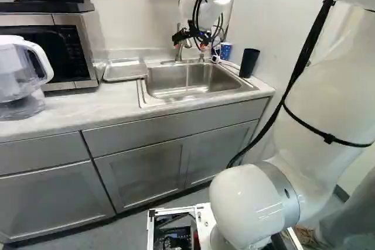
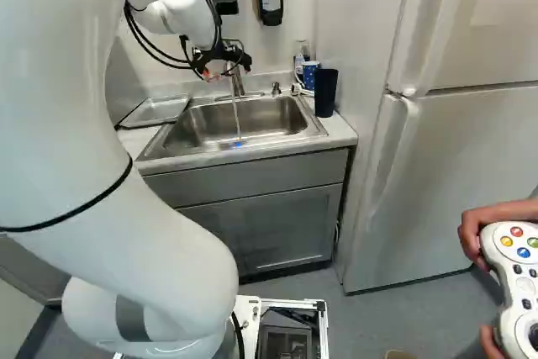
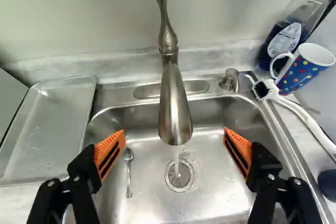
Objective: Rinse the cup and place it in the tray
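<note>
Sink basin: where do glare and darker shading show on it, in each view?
Wrist view: pale glare on the floor of the sink basin beside the drain, darker back wall; left base view: soft sheen on the steel; right base view: a small blue glint at the near edge.

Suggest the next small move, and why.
I'd back the open gripper away from the faucet before turning toward the dotted mug, likely the cup meant. In the wrist view its fingers flank the spout, so going sideways might knock it. Water is running, yet the gripper holds nothing; the mug stands beside the sink.
</note>
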